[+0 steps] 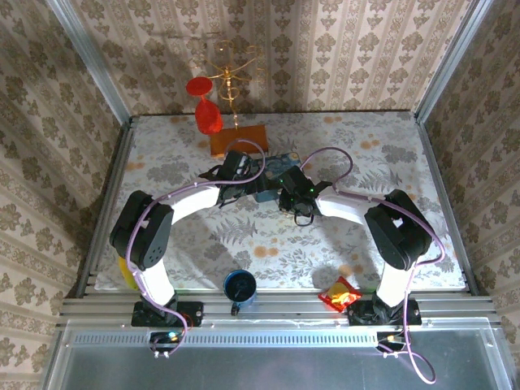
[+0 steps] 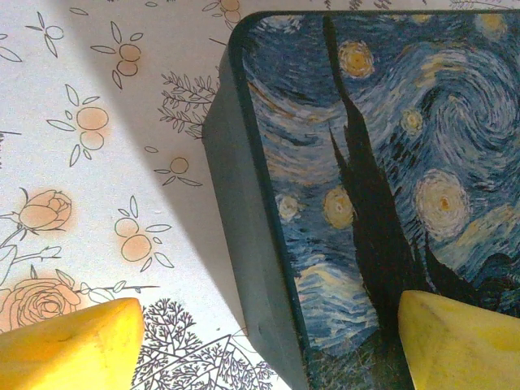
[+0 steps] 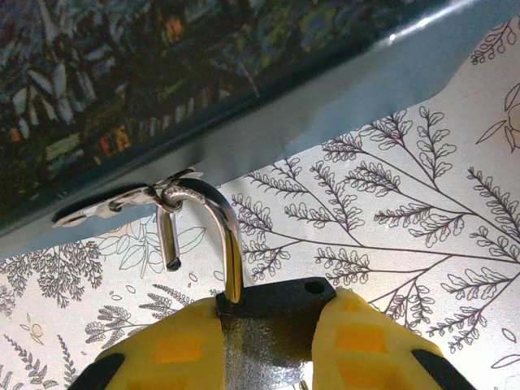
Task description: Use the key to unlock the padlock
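At the table's near edge, the top camera shows a blue mug (image 1: 240, 288) and a red-and-yellow snack packet (image 1: 341, 294) between the arm bases. Further in, both arms bend toward a flat rectangular tin (image 1: 275, 172) at mid-table.

The right wrist camera shows detail too small to make out from overhead. The right gripper (image 3: 270, 325) is clamped on the padlock (image 3: 280, 292), its yellow fingers pressing the dark, blocky metal body from both sides. The polished, hooked shackle (image 3: 218, 215) points away from the gripper toward the tin's grey-blue side wall and threads through a thin silvery hasp (image 3: 114, 205) there. Its shorter leg ends free, clear of the body. The padlock's long axis runs straight from gripper to tin.

The left wrist camera shows the left gripper (image 2: 268, 349) spread wide, grasping nothing. One yellow fingertip is over the floral tablecloth (image 2: 97, 122), the other over the tin's swirling painted lid.

Beyond stand an orange wooden block (image 1: 238, 140), a red goblet (image 1: 207, 110) and a gold wire stand (image 1: 230, 69).
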Motion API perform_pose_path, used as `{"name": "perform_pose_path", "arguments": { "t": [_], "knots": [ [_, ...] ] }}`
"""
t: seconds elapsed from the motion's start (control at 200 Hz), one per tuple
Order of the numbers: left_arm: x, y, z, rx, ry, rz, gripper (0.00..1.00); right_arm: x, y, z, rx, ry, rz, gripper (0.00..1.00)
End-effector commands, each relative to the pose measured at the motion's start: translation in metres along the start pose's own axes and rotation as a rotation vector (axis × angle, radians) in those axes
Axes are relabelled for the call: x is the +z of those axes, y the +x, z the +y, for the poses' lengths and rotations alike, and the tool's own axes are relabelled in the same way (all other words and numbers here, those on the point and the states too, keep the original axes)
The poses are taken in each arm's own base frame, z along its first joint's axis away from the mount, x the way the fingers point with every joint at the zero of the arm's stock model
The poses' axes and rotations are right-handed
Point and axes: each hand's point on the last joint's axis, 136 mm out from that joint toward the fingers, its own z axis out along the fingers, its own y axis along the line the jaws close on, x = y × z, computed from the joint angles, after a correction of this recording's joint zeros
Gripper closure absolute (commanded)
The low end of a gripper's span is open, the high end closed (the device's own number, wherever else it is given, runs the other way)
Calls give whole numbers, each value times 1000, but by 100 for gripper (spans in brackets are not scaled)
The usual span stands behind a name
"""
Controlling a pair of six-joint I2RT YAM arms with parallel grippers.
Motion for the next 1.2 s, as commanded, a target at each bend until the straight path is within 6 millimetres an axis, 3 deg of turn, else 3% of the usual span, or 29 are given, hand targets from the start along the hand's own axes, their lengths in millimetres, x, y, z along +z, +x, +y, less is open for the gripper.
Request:
{"name": "perform_pose_path", "arguments": {
  "t": [0.0,0.385,0.845,1.11,1.195],
  "knots": [
    [6,49,46,9,-157,159,19,-4,-16,-4,29,30,-41,100],
    [7,49,48,5,-158,157,27,-6,-25,-26,45,136,-74,100],
    [9,49,46,-8,-141,156,30,-9,-36,-27,44,118,-82,100],
    [0,11,1,-40,-1,64,12,-6,-27,-23,19,92,-44,100],
    [1,0,-10,-38,9,41,2,-6,-25,-22,15,88,-39,100]
  ]
}}
